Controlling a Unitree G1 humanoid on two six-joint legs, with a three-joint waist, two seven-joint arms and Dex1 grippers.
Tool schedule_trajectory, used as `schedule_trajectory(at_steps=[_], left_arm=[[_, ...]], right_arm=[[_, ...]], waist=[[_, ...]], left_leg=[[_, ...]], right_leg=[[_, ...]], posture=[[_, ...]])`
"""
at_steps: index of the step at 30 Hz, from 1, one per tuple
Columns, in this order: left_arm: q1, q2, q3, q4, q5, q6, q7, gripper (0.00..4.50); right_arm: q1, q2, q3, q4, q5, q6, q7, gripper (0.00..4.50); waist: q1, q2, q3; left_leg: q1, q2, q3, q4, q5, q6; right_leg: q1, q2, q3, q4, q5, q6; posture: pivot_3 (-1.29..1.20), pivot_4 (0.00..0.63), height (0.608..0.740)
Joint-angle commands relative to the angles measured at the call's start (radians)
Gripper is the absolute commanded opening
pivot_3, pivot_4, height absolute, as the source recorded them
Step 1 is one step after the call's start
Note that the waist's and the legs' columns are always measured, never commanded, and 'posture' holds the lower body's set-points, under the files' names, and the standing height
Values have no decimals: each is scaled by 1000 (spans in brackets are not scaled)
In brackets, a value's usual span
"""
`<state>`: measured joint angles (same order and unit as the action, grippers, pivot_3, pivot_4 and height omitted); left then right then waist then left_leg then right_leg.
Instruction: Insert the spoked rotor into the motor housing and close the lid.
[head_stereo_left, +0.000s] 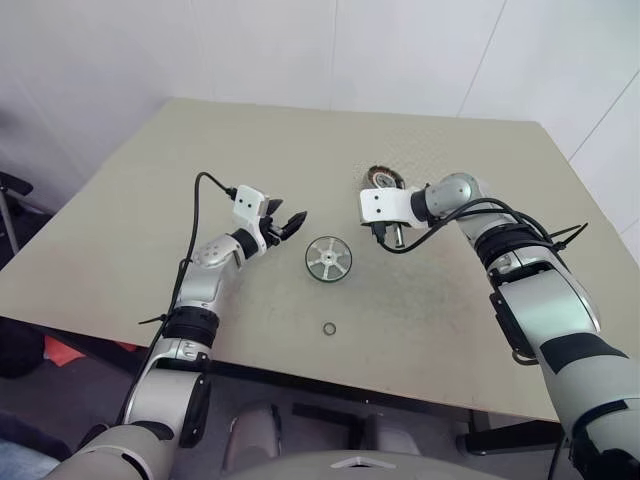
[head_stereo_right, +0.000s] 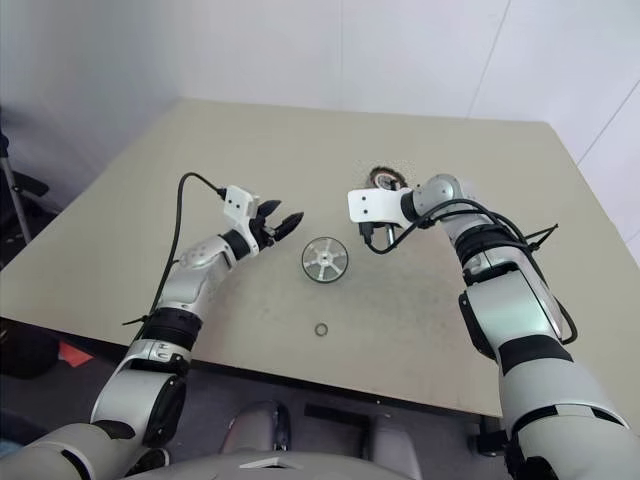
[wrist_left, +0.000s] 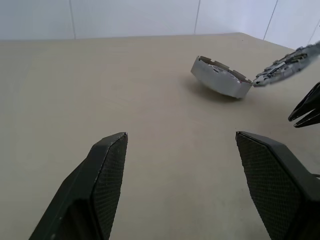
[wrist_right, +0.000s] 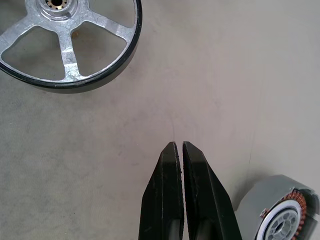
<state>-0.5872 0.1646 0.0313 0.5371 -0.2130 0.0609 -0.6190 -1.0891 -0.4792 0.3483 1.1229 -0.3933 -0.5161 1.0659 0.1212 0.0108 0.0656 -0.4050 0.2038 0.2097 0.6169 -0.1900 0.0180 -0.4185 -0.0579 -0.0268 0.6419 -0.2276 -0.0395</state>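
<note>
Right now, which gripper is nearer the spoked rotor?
Roughly even, left slightly nearer. The left gripper, open, sits just beyond the spoked rotor on its left side. The right gripper, shut and empty, hovers on the rotor's right, between it and the motor housing.

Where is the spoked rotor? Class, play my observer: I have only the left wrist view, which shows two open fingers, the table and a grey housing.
Observer: The spoked rotor lies flat on the table, apart from the motor housing.
Operator: Is the other gripper holding anything?
Observer: No. The right gripper is shut on nothing, its tips over bare table between rotor and housing.
Operator: Is anything else loose on the table?
Observer: A small ring lies nearer the robot's edge of the table, apart from the rotor.
</note>
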Motion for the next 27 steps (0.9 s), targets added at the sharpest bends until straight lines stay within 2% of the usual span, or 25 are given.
schedule_trajectory(at_steps=[1, 15, 21, 24, 27], left_arm=[[-27, 7, 4, -14, 0, -22, -5, 3692], [-21, 5, 6, -13, 0, -34, 1, 3692], [16, 7, 9, -53, -5, -35, 9, 3692], [20, 20, 14, -56, -9, -30, 4, 3692], [9, 45, 27, -53, -14, -25, -3, 3692]], right_arm=[[-37, -11, -8, -28, 13, -11, -11, 134], [-34, -9, -26, -29, 27, -2, -50, 134], [44, 30, -163, -48, 164, 148, -152, 134], [117, 43, -229, -136, 260, 241, -106, 134], [210, 41, -318, -339, 424, 397, -14, 134]], waist=[[0, 0, 0], [0, 0, 0], [1, 0, 0], [3, 0, 0], [5, 0, 0]], left_leg=[[0, 0, 0, 0, 0, 0], [0, 0, 0, 0, 0, 0], [0, 0, 0, 0, 0, 0], [0, 0, 0, 0, 0, 0], [0, 0, -1, 0, 0, 0]], right_leg=[[0, 0, 0, 0, 0, 0], [0, 0, 0, 0, 0, 0], [0, 0, 0, 0, 0, 0], [1, 0, 0, 0, 0, 0], [1, 0, 0, 0, 0, 0]], posture=[[0, 0, 740], [0, 0, 740], [0, 0, 740], [0, 0, 740], [0, 0, 740]])
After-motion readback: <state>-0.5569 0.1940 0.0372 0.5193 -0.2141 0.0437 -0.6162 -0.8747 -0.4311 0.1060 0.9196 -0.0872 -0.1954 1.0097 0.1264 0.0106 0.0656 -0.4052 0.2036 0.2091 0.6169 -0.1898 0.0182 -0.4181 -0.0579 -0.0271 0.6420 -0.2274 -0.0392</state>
